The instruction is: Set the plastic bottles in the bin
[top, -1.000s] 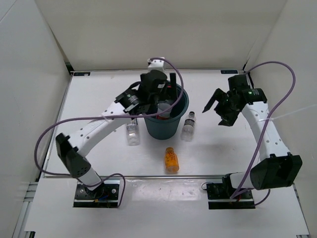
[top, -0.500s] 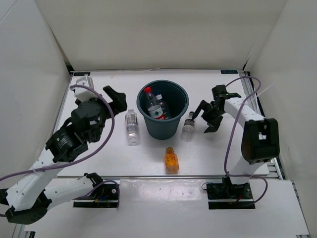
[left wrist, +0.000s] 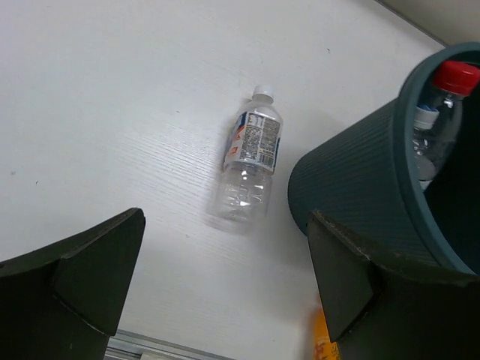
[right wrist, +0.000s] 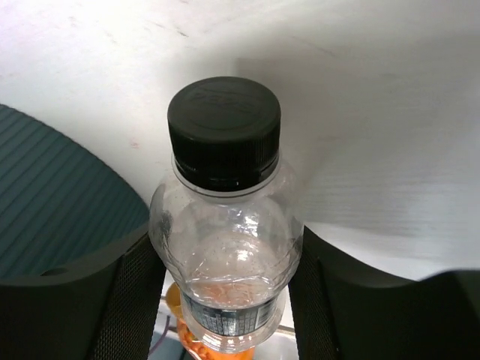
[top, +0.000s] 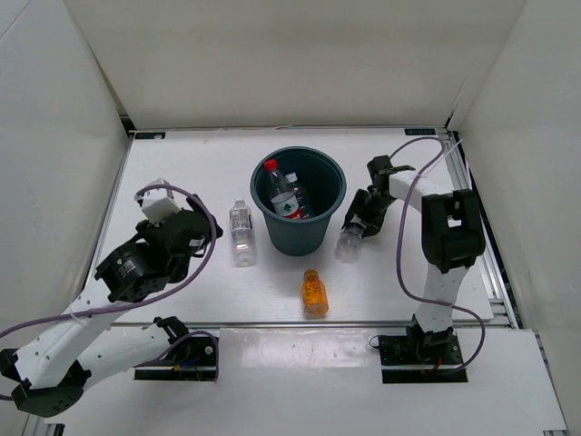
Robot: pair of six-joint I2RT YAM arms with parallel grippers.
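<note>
The bin point(top: 313, 234) stands mid-table with a red-capped bottle point(top: 277, 186) and another clear one inside. My right gripper point(top: 357, 218) is shut on a clear bottle with a black cap point(right wrist: 225, 225), just right of the bin; its pads point(right wrist: 131, 300) press both sides. A clear labelled bottle point(top: 241, 233) lies left of the bin, also in the left wrist view point(left wrist: 250, 163). An orange bottle point(top: 313, 292) lies in front of the bin. My left gripper point(left wrist: 217, 292) is open and empty, near and left of the labelled bottle.
The bin's ribbed wall point(left wrist: 352, 180) fills the right of the left wrist view, with the red cap point(left wrist: 455, 76) showing over the rim. White walls enclose the table on three sides. The left arm point(top: 136, 263) is held high at the near left.
The left arm pulled back from over the bin to the near left, still open. The right gripper came in to the black-capped bottle beside the bin and closed on it.
</note>
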